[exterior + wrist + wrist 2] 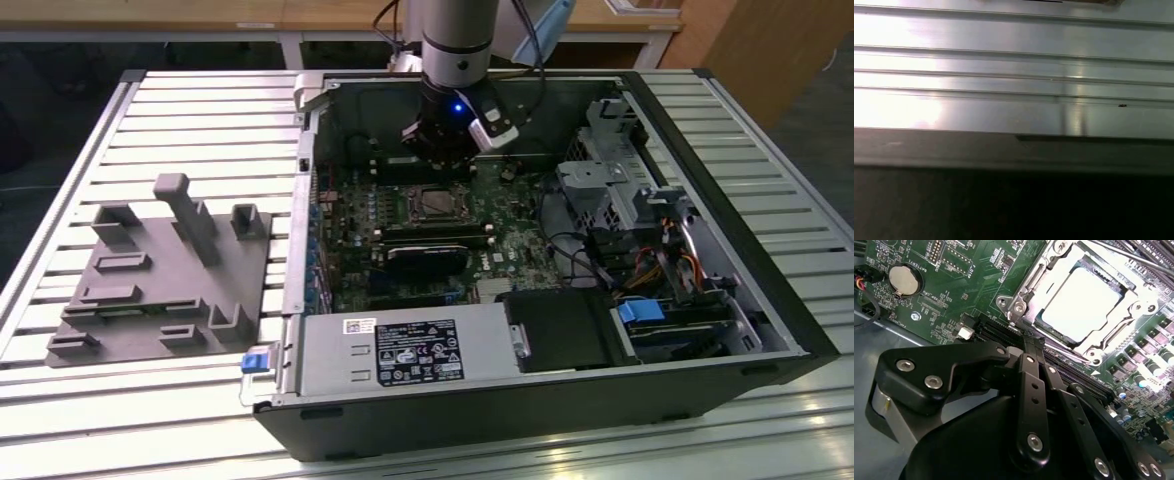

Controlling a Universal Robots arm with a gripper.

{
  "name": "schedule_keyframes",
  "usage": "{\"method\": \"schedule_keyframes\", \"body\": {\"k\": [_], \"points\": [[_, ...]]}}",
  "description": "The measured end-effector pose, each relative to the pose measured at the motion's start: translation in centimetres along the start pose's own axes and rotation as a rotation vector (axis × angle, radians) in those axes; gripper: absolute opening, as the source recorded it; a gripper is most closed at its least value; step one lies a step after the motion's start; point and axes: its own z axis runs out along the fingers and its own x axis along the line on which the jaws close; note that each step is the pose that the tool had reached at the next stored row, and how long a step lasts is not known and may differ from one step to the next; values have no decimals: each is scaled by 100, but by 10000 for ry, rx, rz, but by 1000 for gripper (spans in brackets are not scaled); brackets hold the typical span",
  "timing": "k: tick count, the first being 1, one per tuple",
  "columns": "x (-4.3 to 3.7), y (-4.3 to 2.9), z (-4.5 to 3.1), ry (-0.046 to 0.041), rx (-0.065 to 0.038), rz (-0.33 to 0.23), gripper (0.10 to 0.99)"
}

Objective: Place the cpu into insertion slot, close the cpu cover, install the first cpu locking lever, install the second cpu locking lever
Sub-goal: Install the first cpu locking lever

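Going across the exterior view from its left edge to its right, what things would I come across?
Grey moulded fixture → near wall of the open computer case → insertion slot on the green board → metal drive cage.

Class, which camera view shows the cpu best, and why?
The second wrist view: the cpu sits close, bright, framed by its cover. The exterior view gives a tiny square near the gripper; the first wrist view faces ribbed metal.
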Motion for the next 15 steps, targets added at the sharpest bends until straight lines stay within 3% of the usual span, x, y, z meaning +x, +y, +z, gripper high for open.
{"method": "schedule_keyframes", "body": {"k": [6,15], "points": [[-1,2,-25,-1,1,0,110],[-1,2,1,2,101,-4,110]]}}
